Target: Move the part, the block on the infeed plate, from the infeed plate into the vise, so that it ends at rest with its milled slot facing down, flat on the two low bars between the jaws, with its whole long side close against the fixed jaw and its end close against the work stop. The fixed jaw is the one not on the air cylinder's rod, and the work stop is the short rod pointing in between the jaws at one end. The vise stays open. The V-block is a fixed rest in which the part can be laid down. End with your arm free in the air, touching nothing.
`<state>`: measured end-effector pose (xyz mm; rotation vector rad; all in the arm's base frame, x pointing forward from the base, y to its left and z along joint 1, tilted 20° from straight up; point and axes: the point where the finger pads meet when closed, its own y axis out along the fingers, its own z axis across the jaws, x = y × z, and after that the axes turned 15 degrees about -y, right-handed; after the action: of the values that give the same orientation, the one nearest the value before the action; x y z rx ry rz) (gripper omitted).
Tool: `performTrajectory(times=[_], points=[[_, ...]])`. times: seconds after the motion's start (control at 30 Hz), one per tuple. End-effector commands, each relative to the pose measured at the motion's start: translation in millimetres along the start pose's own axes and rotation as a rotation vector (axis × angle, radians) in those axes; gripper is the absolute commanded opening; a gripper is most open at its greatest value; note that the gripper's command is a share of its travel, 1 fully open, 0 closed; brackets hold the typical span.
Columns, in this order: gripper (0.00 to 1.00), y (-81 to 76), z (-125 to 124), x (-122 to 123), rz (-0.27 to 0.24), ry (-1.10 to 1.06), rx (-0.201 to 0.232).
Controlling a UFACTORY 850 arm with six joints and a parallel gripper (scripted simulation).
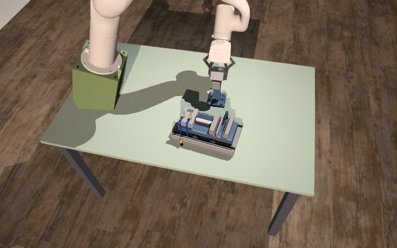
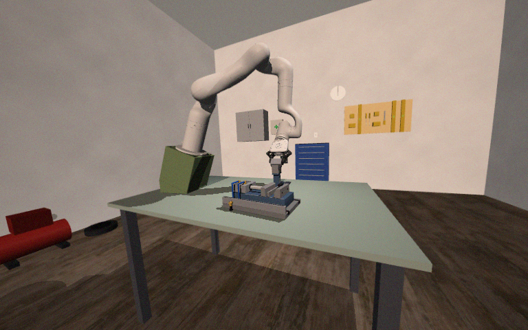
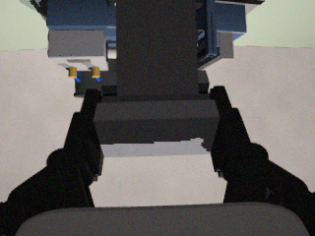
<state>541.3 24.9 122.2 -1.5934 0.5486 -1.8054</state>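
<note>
Fingers of your gripper [image 1: 218, 70] are clamped on the grey part [image 1: 217, 78], one dark finger on each side of its upper end, so you are holding the block and not air. You can see in the top view that the part hangs on end below the white wrist, its lower end at or just above the small dark-blue V-block [image 1: 216, 99]; whether the two touch cannot be told from these views. In the wrist view the block fills the middle of the picture and hides whatever lies straight beneath it. Just beyond the V-block, toward the near edge of the table, your vise [image 1: 206, 129] sits on its grey base, with two pale jaws standing apart and an open gap between them. The air cylinder [image 1: 188, 117], with its blue hoses, sits at the end of the vise nearest the green pedestal [image 1: 87, 90]. A short dark post stands at the far end of the jaw gap, near the V-block. Around this cluster the pale green table [image 1: 278, 117] gives you broad room to the right and toward the near edge. To the left, the pedestal stands well apart from the vise, and the arm's shadow falls across the surface between them.
</note>
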Motion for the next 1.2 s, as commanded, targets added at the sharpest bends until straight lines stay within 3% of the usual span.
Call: performTrajectory(times=[0.0, 1.17], points=[[0.0, 1.1, 1.1, -1.2, 0.0, 0.001, 0.001], [0.0, 5.2, 2.1, -5.2, 0.0, 0.001, 0.001]])
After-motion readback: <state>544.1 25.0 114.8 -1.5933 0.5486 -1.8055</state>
